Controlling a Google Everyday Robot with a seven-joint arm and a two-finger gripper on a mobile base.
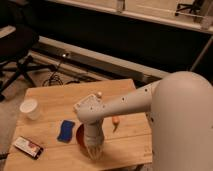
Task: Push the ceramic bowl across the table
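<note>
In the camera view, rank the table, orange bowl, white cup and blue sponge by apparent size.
the table
the ceramic bowl, partly hidden by the gripper over it
white cup and blue sponge look alike, so unranked

Gripper [94, 149] is low over the bowl [80, 139] at the table's [55, 97] front edge. Sponge [65, 130] crowds its left, with cup [30, 108] and packet [27, 147] beyond. A white bottle lies behind.
</note>
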